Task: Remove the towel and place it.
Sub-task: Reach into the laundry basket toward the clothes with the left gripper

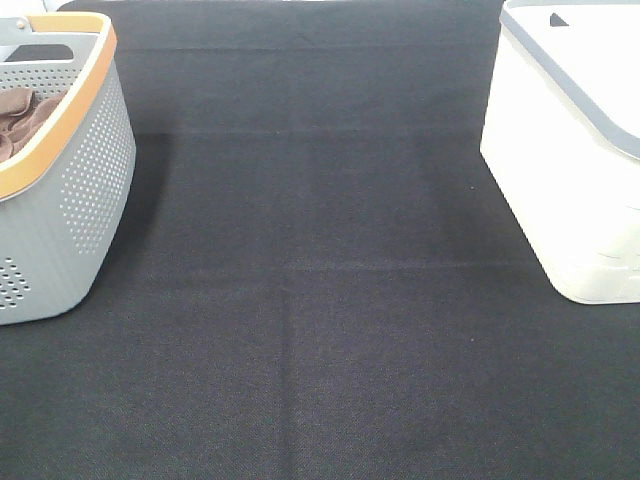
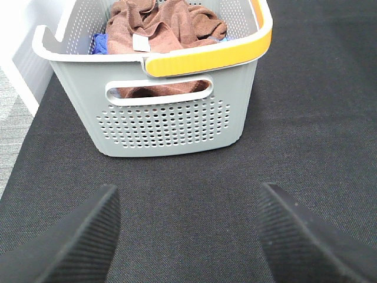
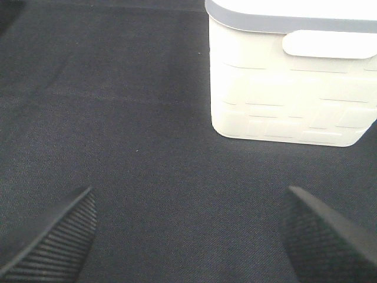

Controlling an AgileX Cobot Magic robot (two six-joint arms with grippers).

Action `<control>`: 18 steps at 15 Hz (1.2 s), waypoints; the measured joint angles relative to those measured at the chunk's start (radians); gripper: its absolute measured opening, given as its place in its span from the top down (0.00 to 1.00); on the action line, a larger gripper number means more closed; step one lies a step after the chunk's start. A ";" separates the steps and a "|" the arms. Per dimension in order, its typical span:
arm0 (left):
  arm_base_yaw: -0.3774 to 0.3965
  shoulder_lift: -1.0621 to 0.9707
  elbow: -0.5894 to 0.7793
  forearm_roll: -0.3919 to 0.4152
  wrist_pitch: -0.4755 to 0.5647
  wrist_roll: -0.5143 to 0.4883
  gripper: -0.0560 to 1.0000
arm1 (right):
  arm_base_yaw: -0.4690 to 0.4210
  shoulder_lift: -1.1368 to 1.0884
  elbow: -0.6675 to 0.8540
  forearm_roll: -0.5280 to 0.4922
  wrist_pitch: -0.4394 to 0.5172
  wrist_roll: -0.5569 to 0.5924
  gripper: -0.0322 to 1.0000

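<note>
The towel [image 2: 125,30] is a reddish-brown cloth with a small white tag, lying crumpled in a grey perforated basket [image 2: 171,124] with an orange-trimmed rim. In the exterior high view the basket [image 1: 75,200] stands at the far left with brown cloth [image 1: 22,115] showing inside. My left gripper [image 2: 188,236] is open and empty, low over the black mat in front of the basket. My right gripper [image 3: 188,242] is open and empty, facing a white bin [image 3: 288,88]. Neither gripper shows in the exterior high view.
More brown cloth [image 2: 191,25] and a blue item [image 2: 99,42] lie bunched in the basket beside the towel. The white bin [image 1: 570,160] with a grey rim stands at the right. A black mat [image 1: 320,300] covers the table between basket and bin.
</note>
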 joint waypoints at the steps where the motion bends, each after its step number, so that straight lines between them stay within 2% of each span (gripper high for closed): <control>1: 0.000 0.000 0.000 0.000 0.000 0.000 0.34 | 0.000 0.000 0.000 0.000 0.000 0.000 0.19; 18: 0.000 0.000 0.000 0.000 0.000 0.000 0.34 | 0.000 0.000 0.000 0.000 0.000 0.000 0.19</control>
